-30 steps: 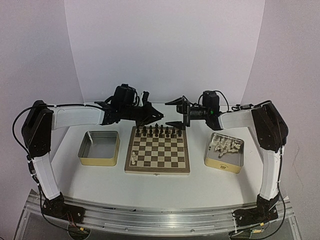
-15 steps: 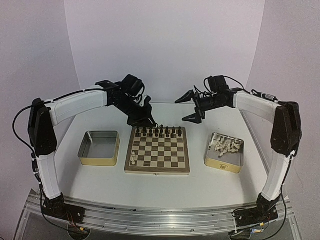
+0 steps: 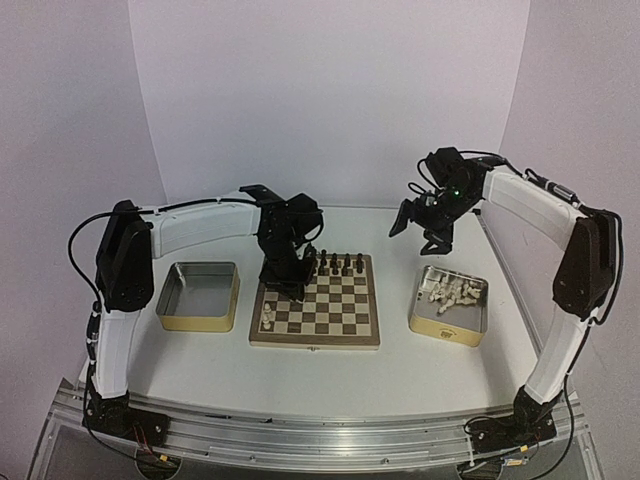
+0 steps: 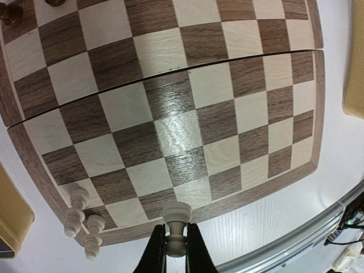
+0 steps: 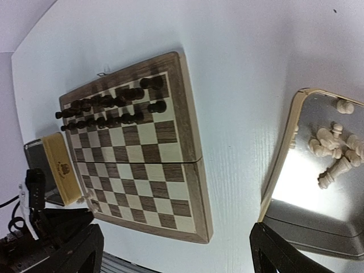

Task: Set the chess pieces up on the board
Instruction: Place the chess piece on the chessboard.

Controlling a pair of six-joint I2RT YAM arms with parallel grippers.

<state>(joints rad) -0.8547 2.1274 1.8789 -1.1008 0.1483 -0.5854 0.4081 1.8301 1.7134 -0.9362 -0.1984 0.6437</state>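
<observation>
The left pincer (image 4: 176, 243) clamped; right pincer (image 3: 420, 228) seemingly wide.

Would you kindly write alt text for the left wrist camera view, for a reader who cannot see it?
The left pincer, shut on a small cream-white chess piece, hangs over the rim of a square wooden checkered chessboard. More cream-white pieces cluster at one corner; dark brown pieces show at top left.

No legible text, numbers or brand names anywhere. A small dark logo print sits on the yellowish near wall of the tin (image 3: 447, 334) by the worktop's (image 3: 400, 365) right edge. A similar mark is on the second tin's (image 5: 57, 165) side wall. Both are too small to read.
</observation>
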